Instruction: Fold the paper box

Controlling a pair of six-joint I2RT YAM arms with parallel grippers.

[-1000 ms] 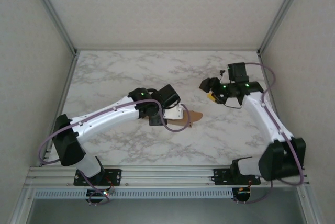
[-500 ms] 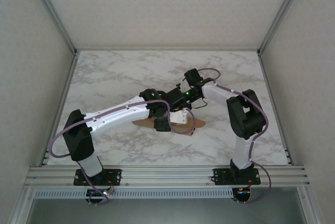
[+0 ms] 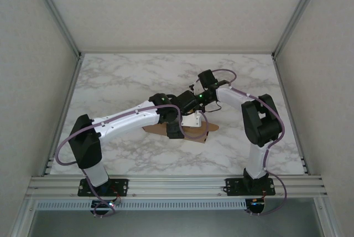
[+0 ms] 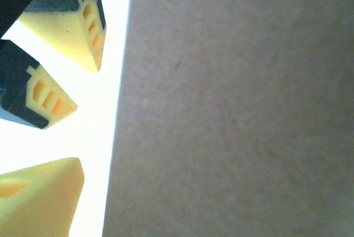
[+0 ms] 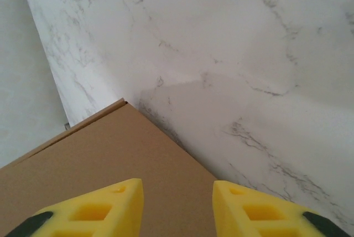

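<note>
Right claw (image 5: pixel 177 188), a little right of centre a second ago, now hangs at centre frame over the paper box (image 3: pixel 207 130), just beside the left claw (image 3: pixel 175 130). On the marble table (image 3: pixel 110 82), the right arm (image 3: pixel 257 118) has doubled back on itself to get there, while the left arm (image 3: pixel 124 119) keeps its long reach from lower left, shifted only a little. More cardboard shows than before: a small brown tip then, now a low brown strip running left and right beneath both wrists at the middle of the top view.

In the right wrist view a broad brown face of the box fills the lower left, one corner pointing up the frame, with bare marble beyond. That claw's jaws stand partly apart with nothing between them.

In the left wrist view a cardboard panel sits close against the lens across the right of the frame. One of the left claw's own fingers (image 4: pixel 41 192) shows at lower left. Its mate is hidden, but the claw stands wide open, not holding the sheet. Two more yellow fingertips (image 4: pixel 77 32) at upper left look like the right claw's.

With both claws now at the sheet, folding appears to be under way, with no finished box yet.
</note>
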